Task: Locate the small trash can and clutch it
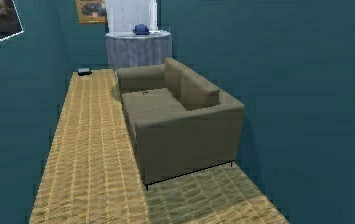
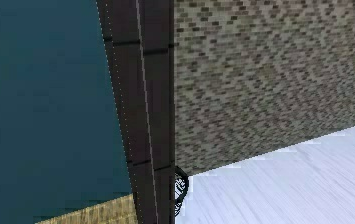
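Observation:
A small black wire-mesh thing [image 2: 178, 190] stands on the pale floor at the foot of a dark upright door frame [image 2: 145, 100] in the arm side view. The frame hides part of it, so I cannot tell what it is. In the forward view a small dark object [image 1: 84, 72] lies on the floor far back at the left wall, too small to name.
An olive-brown sofa [image 1: 180, 120] stands against the right wall of a narrow room with teal walls and a woven floor [image 1: 85, 150]. Behind it is a grey round table [image 1: 137, 48] with a blue item [image 1: 142, 29]. Beside the door frame runs a speckled brick wall [image 2: 270, 80].

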Motion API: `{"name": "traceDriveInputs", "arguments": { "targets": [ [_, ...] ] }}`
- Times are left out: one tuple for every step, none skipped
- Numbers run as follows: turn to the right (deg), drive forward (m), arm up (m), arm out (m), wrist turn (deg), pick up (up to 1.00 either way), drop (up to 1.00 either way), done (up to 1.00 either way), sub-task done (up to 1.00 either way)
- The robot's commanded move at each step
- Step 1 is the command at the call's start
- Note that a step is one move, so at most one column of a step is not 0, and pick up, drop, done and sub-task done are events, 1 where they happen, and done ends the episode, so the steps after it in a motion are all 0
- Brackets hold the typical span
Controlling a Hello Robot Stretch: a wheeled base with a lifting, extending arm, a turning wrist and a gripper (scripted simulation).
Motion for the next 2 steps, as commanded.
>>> {"name": "traceDriveInputs", "arguments": {
  "targets": [
    [0.0,0.0,0.0,0.48,0.0,0.0,0.0,0.0,0.0],
    [0.0,0.0,0.0,0.48,0.0,0.0,0.0,0.0,0.0]
  ]
}}
